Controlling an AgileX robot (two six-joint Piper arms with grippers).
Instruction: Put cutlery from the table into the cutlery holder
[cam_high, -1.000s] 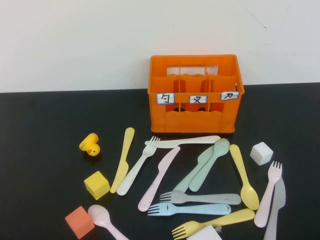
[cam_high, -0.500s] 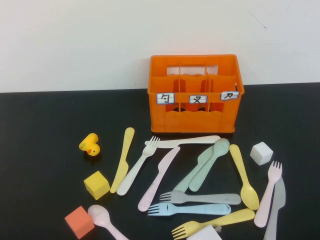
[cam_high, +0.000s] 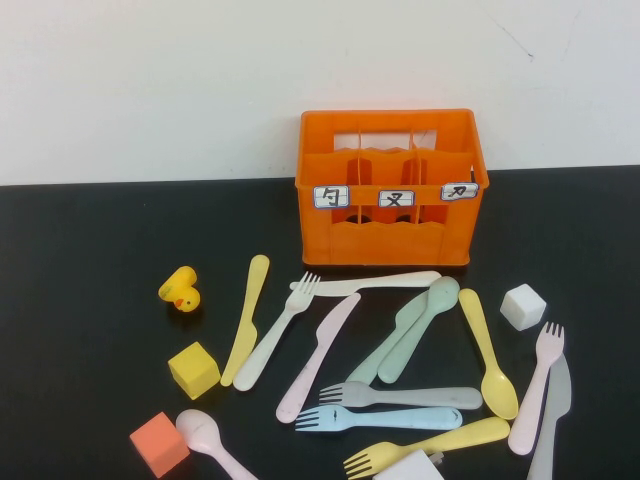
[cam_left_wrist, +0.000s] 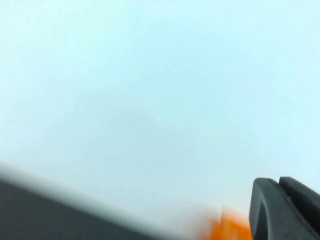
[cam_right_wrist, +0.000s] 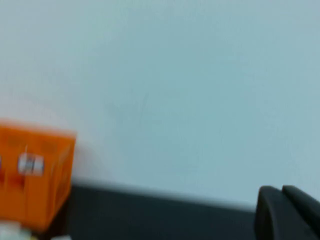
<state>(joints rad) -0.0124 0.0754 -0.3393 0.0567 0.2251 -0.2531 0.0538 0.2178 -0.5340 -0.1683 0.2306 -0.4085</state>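
The holder (cam_high: 391, 188), a rigid orange plastic crate with slotted walls, inner dividers and three small white labels on its front, is standing upright at the back of the matte black worktop (cam_high: 80, 260), against the pale wall (cam_high: 150, 80).

The cutlery is lying flat in front of it, all smooth matte plastic in pastel tones:
- a yellow knife (cam_high: 246, 320) and a white fork (cam_high: 275, 332) are lying side by side, to the left;
- a white knife (cam_high: 366, 283) is lying crosswise just in front of the holder;
- a pink knife (cam_high: 318, 357) is lying slantwise beside the white fork;
- a mint spoon and a mint knife are lying together;
- a grey fork (cam_high: 400, 396) and a blue fork (cam_high: 378, 418) are lying parallel;
- a yellow spoon (cam_high: 489, 354), a yellow fork (cam_high: 426, 445), a pink fork (cam_high: 537, 386), a grey knife (cam_high: 552, 415) and a pink spoon (cam_high: 208, 441) are lying nearer the front edge.

A yellow rubber duck (cam_high: 180, 290), a yellow cube (cam_high: 194, 370), an orange cube (cam_high: 159, 444) and a white cube (cam_high: 523, 306) are also resting on the worktop.

The left claw (cam_left_wrist: 285, 210) is showing only as a dark moulded part in its wrist view, raised and facing the wall; it is shut. The right claw (cam_right_wrist: 287, 212) is showing likewise, raised with the holder off to one side; it is shut.
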